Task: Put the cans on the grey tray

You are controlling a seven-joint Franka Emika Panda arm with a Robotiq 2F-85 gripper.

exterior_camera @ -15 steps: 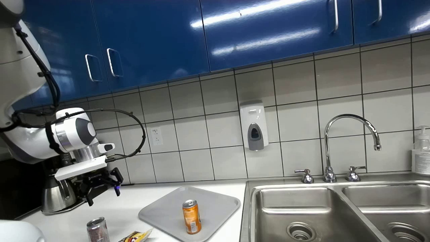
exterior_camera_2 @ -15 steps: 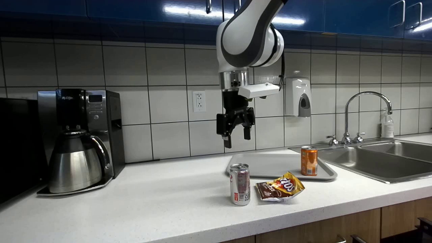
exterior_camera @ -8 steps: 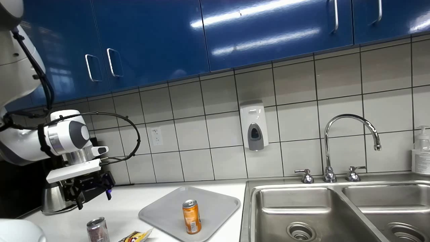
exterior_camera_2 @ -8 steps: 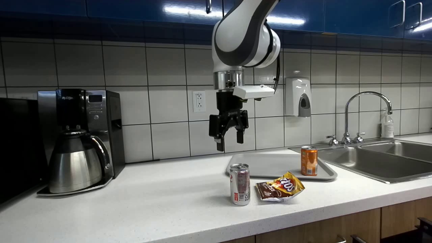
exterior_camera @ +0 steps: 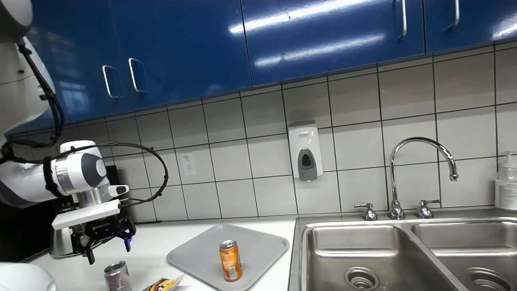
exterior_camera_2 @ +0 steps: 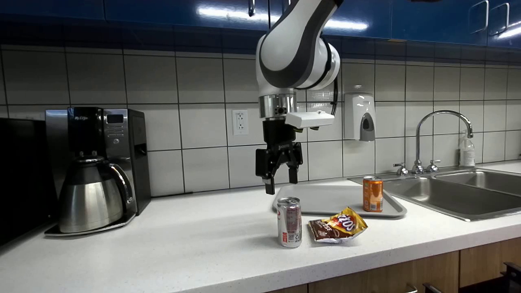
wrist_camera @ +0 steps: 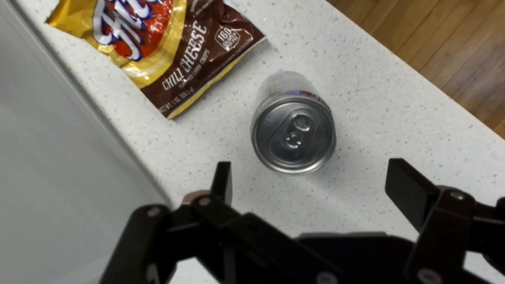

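Observation:
The silver-grey can stands upright on the white counter, outside the tray; it also shows in an exterior view and from above in the wrist view. The orange can stands upright on the grey tray, near its edge; both show in an exterior view too, the can and the tray. In the wrist view part of the tray lies at the left. My gripper is open and empty, pointing down, above the counter and higher than the silver can. In the wrist view the can sits just ahead of the gap between the fingertips.
A chip bag lies between the silver can and the tray. A coffee maker with a metal pot stands at the back of the counter. The sink is to the right of the tray. The counter's front edge is near the silver can.
My gripper has shifted a little to the left in both exterior views and then come down toward the counter. It stays open. The cans, the tray and the bag have not moved.

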